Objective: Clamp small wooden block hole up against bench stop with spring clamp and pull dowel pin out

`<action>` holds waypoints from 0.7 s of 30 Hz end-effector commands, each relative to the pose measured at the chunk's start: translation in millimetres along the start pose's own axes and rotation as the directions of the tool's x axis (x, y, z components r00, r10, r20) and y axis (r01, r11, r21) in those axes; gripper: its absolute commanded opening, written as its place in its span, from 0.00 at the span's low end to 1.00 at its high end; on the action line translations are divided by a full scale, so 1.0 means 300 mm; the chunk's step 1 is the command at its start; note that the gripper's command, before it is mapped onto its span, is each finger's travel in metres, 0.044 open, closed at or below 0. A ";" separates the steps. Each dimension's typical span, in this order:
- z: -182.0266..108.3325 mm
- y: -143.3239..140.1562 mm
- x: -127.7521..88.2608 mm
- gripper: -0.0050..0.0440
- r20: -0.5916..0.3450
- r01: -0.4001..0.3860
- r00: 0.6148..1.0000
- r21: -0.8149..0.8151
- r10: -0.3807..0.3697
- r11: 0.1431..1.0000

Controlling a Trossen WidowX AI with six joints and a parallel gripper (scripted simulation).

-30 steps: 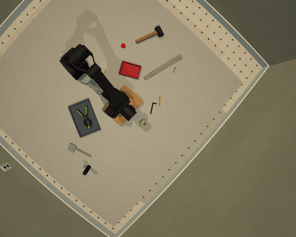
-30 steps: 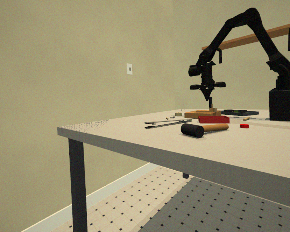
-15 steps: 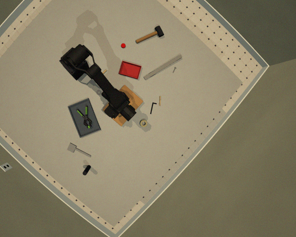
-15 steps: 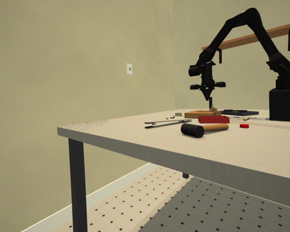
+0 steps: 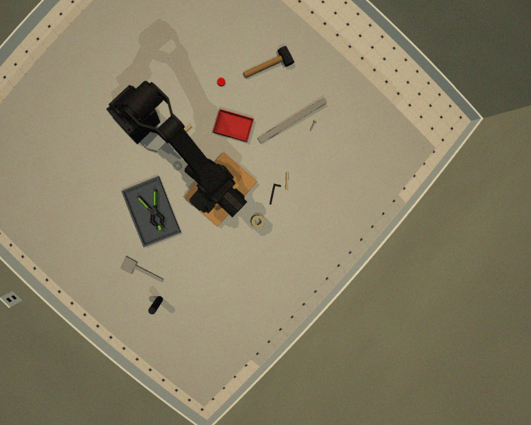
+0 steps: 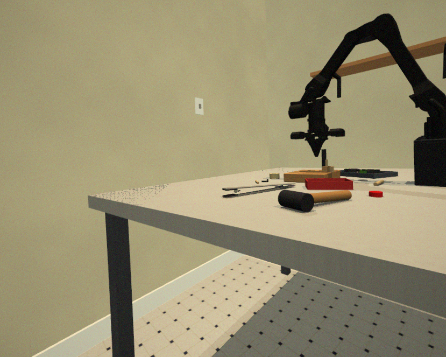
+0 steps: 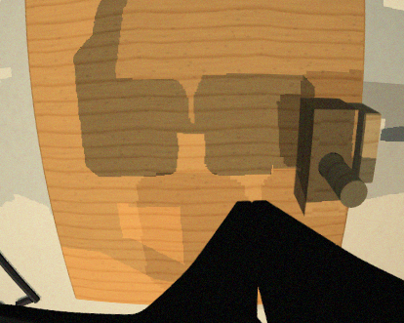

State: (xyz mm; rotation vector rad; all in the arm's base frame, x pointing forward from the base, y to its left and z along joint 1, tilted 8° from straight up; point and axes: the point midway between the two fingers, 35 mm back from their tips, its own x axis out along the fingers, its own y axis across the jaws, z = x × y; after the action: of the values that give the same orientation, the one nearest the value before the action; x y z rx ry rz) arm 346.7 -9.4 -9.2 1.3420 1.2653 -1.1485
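Red tray (image 5: pixel 221 113) (image 6: pixel 328 184): open, nearest container
Gripper (image 6: pixel 316 155) (image 7: pixel 250 215): fully closed, nothing held, above board
Block (image 6: pixel 325 169) (image 7: pixel 332 129): on board (image 5: pixel 245 178) (image 6: pixel 294 176) (image 7: pixel 191 41), dowel (image 6: pixel 326 162) (image 7: pixel 353 193) upright in it
Dark tray (image 5: pixel 138 226) (image 6: pixel 389 174): holds green-handled tool (image 5: pixel 154 210) (image 6: pixel 362 170)

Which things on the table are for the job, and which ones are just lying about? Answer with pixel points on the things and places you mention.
For the job:
- wooden board (image 5: pixel 245 181) (image 6: pixel 296 177) (image 7: pixel 196 51)
- little block (image 6: pixel 325 169) (image 7: pixel 328 131)
- dowel pin (image 6: pixel 326 162) (image 7: pixel 353 193)
- green-handled clamp (image 5: pixel 154 211) (image 6: pixel 362 170), by its looks

Probably just lying about:
- mallet (image 5: pixel 263 66) (image 6: pixel 296 200)
- red tray (image 5: pixel 233 125) (image 6: pixel 329 184)
- red disc (image 5: pixel 221 81) (image 6: pixel 375 194)
- hex key (image 5: pixel 272 194) (image 6: pixel 264 180) (image 7: pixel 13 271)
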 end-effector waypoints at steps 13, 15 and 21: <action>-0.001 -0.008 0.089 0.10 -0.003 0.015 1.000 0.003 -0.015 1.000; -0.001 -0.008 0.100 0.10 -0.003 0.015 1.000 0.003 -0.015 1.000; -0.001 -0.009 0.122 0.10 -0.003 0.015 1.000 0.003 -0.015 1.000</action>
State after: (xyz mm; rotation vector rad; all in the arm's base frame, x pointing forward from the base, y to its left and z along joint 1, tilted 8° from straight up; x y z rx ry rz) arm 350.1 -5.7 -36.7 1.3435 1.2623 -1.1450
